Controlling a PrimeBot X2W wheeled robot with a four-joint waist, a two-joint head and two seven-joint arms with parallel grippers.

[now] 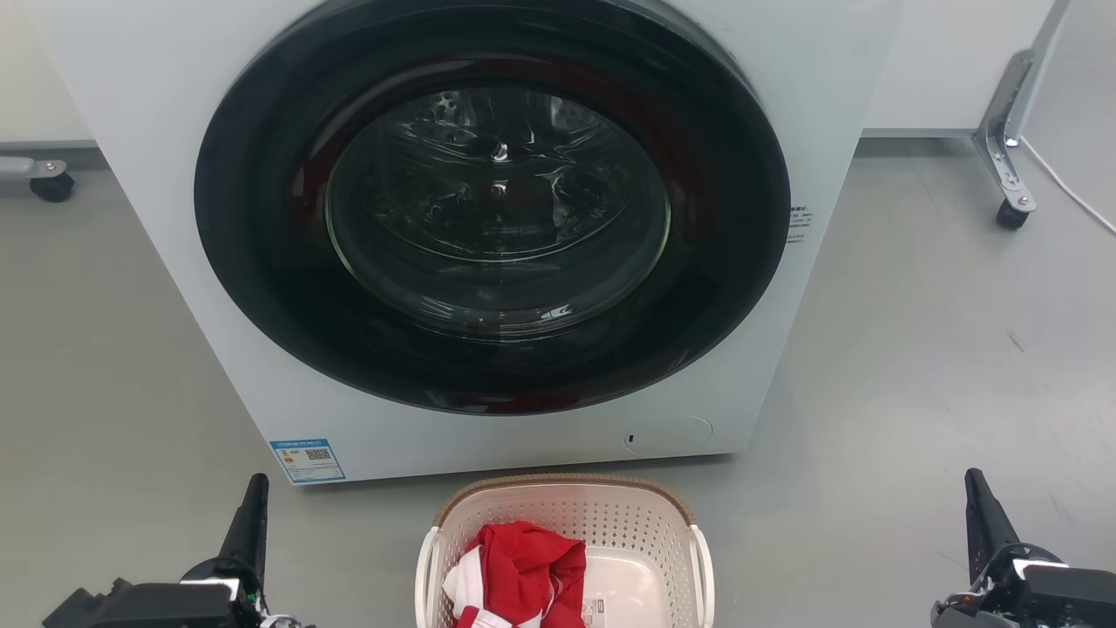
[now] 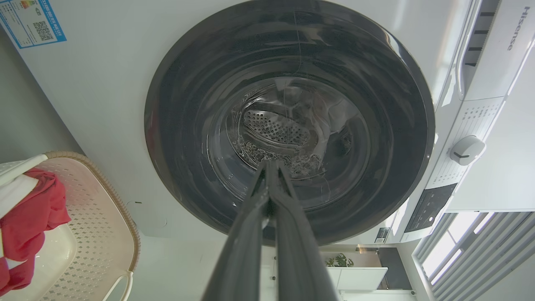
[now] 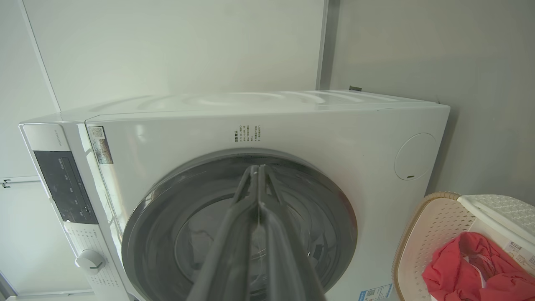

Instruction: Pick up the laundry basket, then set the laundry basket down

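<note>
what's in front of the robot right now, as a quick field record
target: laundry basket standing on the floor, just before the washing machine
contents: red and white garment
washer: door closed
left arm: left gripper shut, empty, apart from the basket
right arm: right gripper shut, empty, apart from the basket
progress: basket not yet picked up

Upright cream perforated laundry basket (image 1: 610, 523) on floor, brown rim, white handles
</note>
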